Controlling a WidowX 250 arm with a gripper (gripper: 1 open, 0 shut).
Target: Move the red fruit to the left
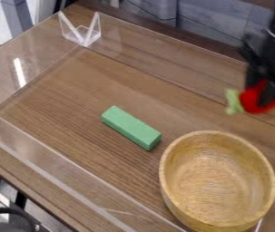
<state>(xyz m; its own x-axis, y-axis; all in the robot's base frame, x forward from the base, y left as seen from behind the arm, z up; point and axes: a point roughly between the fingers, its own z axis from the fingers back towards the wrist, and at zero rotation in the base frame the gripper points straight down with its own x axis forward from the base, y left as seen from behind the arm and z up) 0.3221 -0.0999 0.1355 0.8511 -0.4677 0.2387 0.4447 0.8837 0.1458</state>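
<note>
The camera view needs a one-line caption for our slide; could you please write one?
The claw holds the red fruit above the wooden table, behind the wooden bowl and right of the green block.

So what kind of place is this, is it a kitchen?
Probably not a kitchen; it looks like a robot test bench. A clear plastic wall fences in the wooden tabletop, which holds play props: a green block and an empty wooden bowl. The end effector carries a red toy fruit.
</note>
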